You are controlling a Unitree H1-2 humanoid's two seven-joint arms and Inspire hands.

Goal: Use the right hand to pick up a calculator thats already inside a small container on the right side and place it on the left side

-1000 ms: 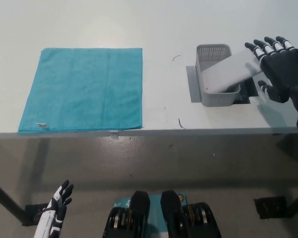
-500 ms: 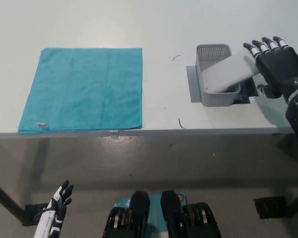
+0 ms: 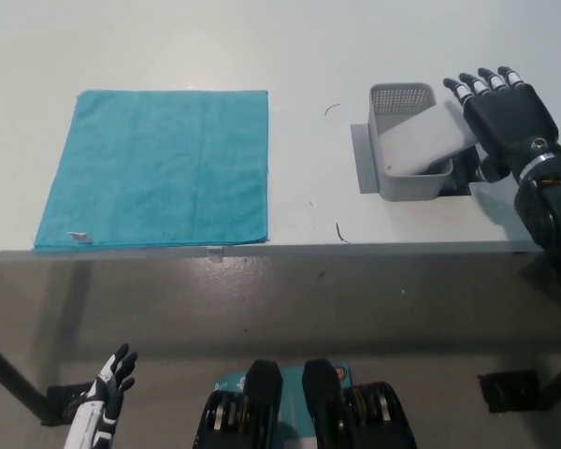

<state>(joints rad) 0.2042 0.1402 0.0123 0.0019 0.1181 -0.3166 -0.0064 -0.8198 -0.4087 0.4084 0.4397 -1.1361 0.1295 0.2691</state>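
Observation:
A pale grey calculator (image 3: 421, 140) leans tilted in a small grey perforated container (image 3: 404, 146) on the right of the white table, its upper end jutting over the container's right rim. My black right hand (image 3: 503, 114) is open with fingers spread, right beside that jutting end and partly over it; whether it touches is unclear. A teal cloth (image 3: 159, 166) lies flat on the left side. My white left hand (image 3: 107, 391) rests low at the picture's bottom left, below the table, fingers apart.
The container sits on a flat grey base plate (image 3: 363, 157). The table's front edge (image 3: 262, 247) runs across the middle of the picture, with dark floor below it. Small pen marks dot the table between cloth and container.
My right hand has moved left and slightly up, closing in on the calculator's jutting end. The calculator, container, cloth and left hand have stayed put.

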